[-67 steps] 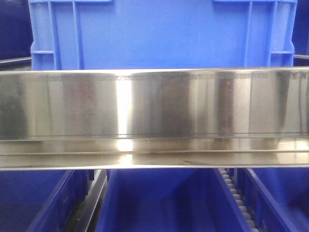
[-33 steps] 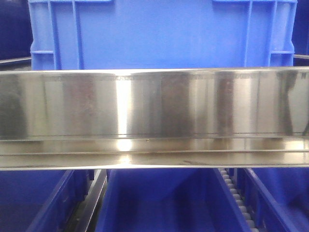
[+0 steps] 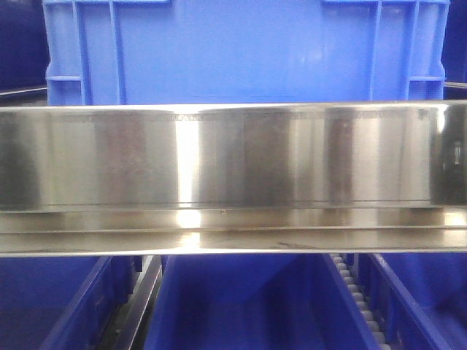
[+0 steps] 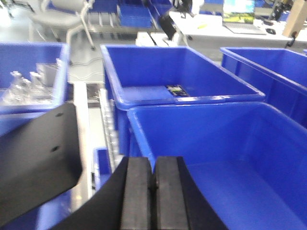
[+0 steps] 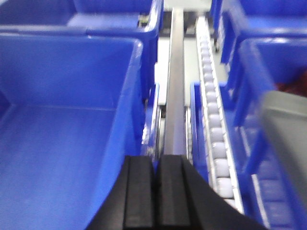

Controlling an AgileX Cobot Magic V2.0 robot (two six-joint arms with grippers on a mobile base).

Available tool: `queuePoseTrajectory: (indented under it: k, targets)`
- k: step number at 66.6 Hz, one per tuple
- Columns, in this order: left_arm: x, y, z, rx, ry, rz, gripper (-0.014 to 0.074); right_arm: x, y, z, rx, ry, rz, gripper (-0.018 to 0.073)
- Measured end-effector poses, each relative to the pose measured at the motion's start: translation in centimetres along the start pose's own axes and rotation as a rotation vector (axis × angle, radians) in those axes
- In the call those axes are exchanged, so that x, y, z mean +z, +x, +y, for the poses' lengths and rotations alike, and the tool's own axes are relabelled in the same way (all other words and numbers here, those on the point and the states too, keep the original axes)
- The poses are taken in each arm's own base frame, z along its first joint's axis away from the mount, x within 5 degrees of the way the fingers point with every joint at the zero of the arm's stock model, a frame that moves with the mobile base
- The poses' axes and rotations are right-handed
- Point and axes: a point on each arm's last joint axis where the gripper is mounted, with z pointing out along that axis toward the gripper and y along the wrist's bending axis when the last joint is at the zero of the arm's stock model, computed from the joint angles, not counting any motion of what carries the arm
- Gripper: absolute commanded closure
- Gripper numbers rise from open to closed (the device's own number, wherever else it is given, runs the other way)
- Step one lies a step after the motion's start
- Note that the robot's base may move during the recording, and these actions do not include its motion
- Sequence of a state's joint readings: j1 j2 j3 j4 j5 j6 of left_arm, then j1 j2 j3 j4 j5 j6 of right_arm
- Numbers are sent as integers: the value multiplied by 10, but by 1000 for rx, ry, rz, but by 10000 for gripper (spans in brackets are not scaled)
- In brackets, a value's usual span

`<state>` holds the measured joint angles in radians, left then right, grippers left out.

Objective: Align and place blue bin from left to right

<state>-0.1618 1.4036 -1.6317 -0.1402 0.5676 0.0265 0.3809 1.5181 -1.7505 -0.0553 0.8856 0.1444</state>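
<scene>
My left pincer [image 4: 153,191] sits at the bottom centre of the left wrist view, its two black pads pressed together with nothing between them. Just beyond it, filling the lower right, is an open crate [image 4: 225,158], and behind that a second crate [image 4: 144,67] with a small dark label [image 4: 176,90] on its floor. A roller track [image 4: 109,129] runs up the left of centre. A desk with a laptop [image 4: 240,17] stands far off at the upper right.

My right pincer [image 5: 156,191] is likewise pressed together and holds nothing. A deep crate [image 5: 62,120] fills the left of that view, with a metal rail [image 5: 175,91] and a line of white rollers [image 5: 211,120] running away up the middle.

In the front view a polished steel band [image 3: 233,160] crosses the middle of the frame. The blue bin [image 3: 241,51] stands behind it, filling the upper middle, its lower part hidden by the band.
</scene>
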Motion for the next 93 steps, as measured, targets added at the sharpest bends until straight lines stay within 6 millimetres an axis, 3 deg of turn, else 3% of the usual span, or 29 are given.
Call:
queuePoseTrajectory:
  k: [13, 24, 44, 49, 53, 58, 93]
  targets:
    - [45, -1, -4, -41, -18, 130, 707, 26, -15, 24, -31, 45, 72, 626]
    - [62, 4, -4, -57, -38, 219, 707, 46, -22, 36, -33, 42, 98, 626]
    - [63, 6, -3, -57, -49, 248, 707, 74, -16, 38, -32, 65, 177, 614]
    - [63, 6, -3, -57, -50, 254, 707, 76, -15, 38, -33, 67, 182, 493]
    - [63, 7, -3, -57, -50, 255, 707, 76, -16, 38, -33, 68, 181, 337]
    - [63, 7, -3, -57, -50, 255, 707, 77, -15, 38, -34, 70, 187, 253]
    - [61, 11, -3, -57, -55, 306, 707, 107, 1, 39, -42, 90, 278, 253]
